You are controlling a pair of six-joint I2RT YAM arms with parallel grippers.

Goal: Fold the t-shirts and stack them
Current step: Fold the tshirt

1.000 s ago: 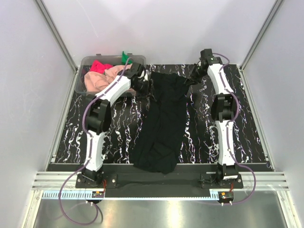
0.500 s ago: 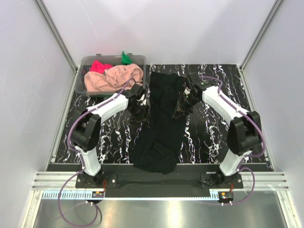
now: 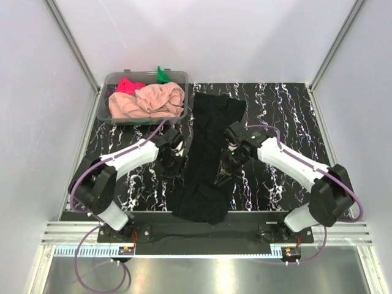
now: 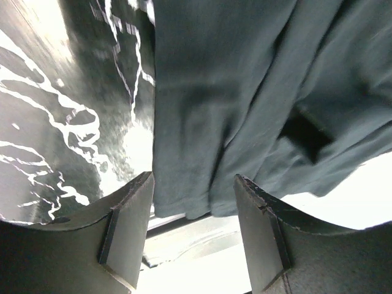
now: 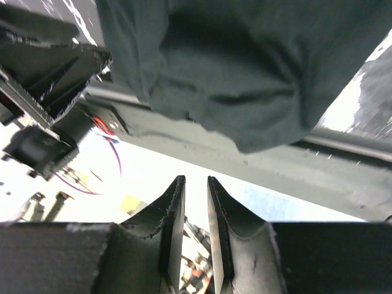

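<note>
The large black t-shirt (image 3: pixel 208 153) lies as a long rumpled strip down the middle of the table, its lower end bunched at the near edge. It also shows in the left wrist view (image 4: pixel 245 92) and the right wrist view (image 5: pixel 245 67). My left gripper (image 3: pixel 172 164) is open and empty beside the shirt's left edge (image 4: pixel 193 184). My right gripper (image 3: pixel 220 179) hovers over the shirt's right edge, its jaws nearly together with nothing between them (image 5: pixel 196 180). The peach-pink t-shirt (image 3: pixel 147 101), the pink-red t-shirt (image 3: pixel 127 84) and the green t-shirt (image 3: pixel 162 75) lie crumpled in the tub.
The clear plastic tub (image 3: pixel 110 82) stands at the back left corner of the black marbled table (image 3: pixel 275 110). White walls close in the back and both sides. A metal rail (image 3: pixel 202 233) runs along the near edge by the arm bases.
Both grippers have swept from the shirt's far end toward the near edge along its two sides. The shirt's far end now lies flat on the table.
</note>
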